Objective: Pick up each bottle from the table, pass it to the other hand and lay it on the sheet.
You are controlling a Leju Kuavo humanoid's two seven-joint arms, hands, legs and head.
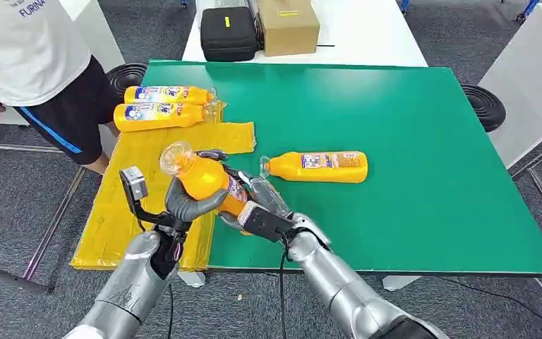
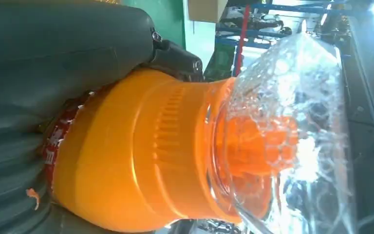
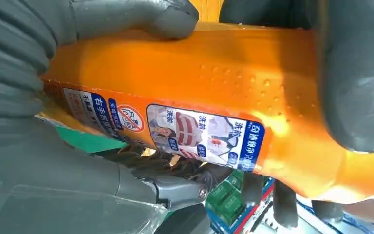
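Both hands are gripping the same orange bottle (image 1: 208, 180) in the air above the near edge of the green table (image 1: 423, 176), right where the yellow sheet (image 1: 141, 205) is meeting the green surface. The left hand (image 1: 187, 201) is wrapping its thick grey thumb and fingers around the upper body of the bottle, just below the neck, and the left wrist view is showing the orange shoulder and the clear domed cap (image 2: 297, 131) sticking out past the hand. The right hand (image 1: 265, 212) is clasping the lower, labelled part of the bottle, with its dark fingers (image 3: 141, 17) pressing on the orange plastic beside the printed label (image 3: 199, 136). The bottle is tilting, cap pointing up and away from the robot. A second bottle (image 1: 317, 167) is lying on its side on the green table, its cap end close to the sheet. Two more bottles (image 1: 162, 106) are lying side by side at the far end of the sheet. A person (image 1: 35, 63) in a white shirt and dark shorts is standing at the left of the table, and a black case (image 1: 227, 32) and a cardboard box (image 1: 289, 25) are sitting on the white table beyond.
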